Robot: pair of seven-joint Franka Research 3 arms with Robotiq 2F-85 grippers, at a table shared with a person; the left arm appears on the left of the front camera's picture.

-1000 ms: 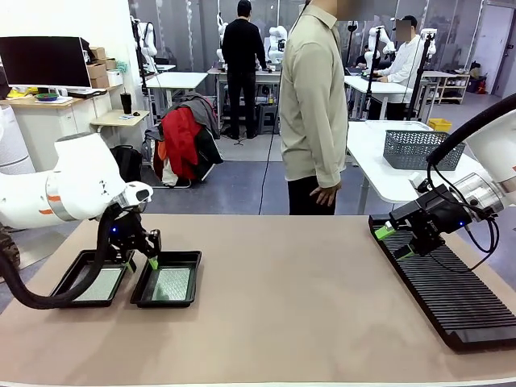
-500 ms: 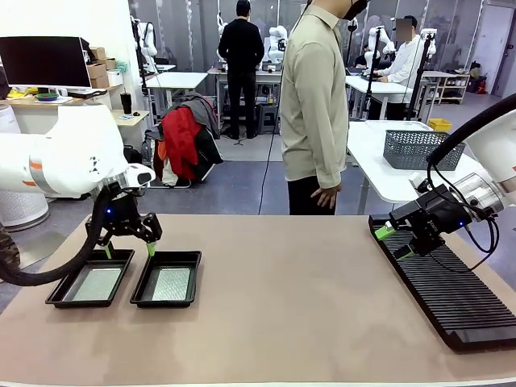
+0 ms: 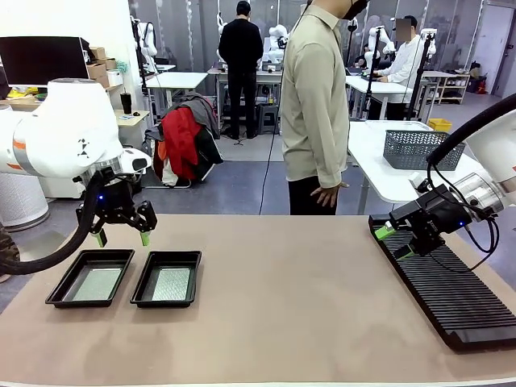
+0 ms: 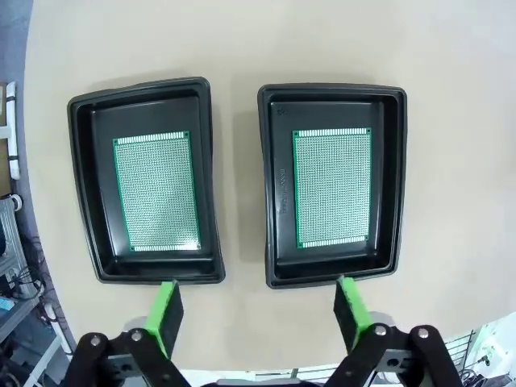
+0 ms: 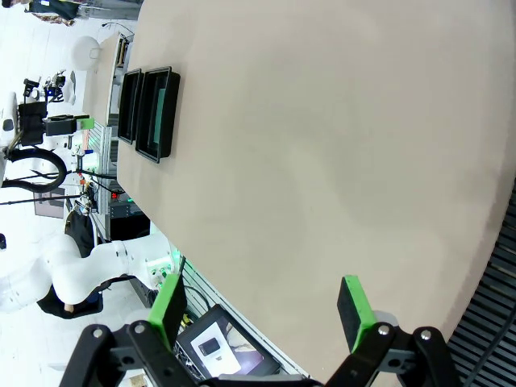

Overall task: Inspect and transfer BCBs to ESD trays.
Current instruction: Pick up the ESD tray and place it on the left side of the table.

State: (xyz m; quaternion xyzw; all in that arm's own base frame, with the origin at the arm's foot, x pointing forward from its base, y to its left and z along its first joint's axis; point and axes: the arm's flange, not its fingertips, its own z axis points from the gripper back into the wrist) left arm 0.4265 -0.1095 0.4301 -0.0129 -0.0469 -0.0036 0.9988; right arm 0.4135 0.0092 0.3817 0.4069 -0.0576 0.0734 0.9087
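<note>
Black plastic, shallow and flared at the rim: two ESD trays sit side by side at the near left of the tan table (image 3: 306, 306), close together but not touching. In the front view they are the left tray (image 3: 60, 294) and the right tray (image 3: 189, 278). Each holds one of the BCBs lying flat on its floor, a green perforated board in the left tray (image 4: 156, 192) and another in the right tray (image 4: 332, 187), both clear of the tray walls on every side.

My left gripper (image 3: 121, 236) hangs in the air above the far edge of the trays, its fingers spread wide and holding nothing. From my left wrist I look straight down on both trays past my green fingertips (image 4: 165, 310).

My right gripper (image 3: 395, 239) is at the far right, over the far end of a long black ribbed rack (image 3: 451, 298). Its fingers are also spread and empty; whether they touch the rack I cannot quite tell from here.

A person in a pale olive shirt (image 3: 314, 105) stands at the far side of the table, one hand (image 3: 328, 193) hanging near its edge. Behind, a grey wire basket (image 3: 415, 149) rests on a white table.
</note>
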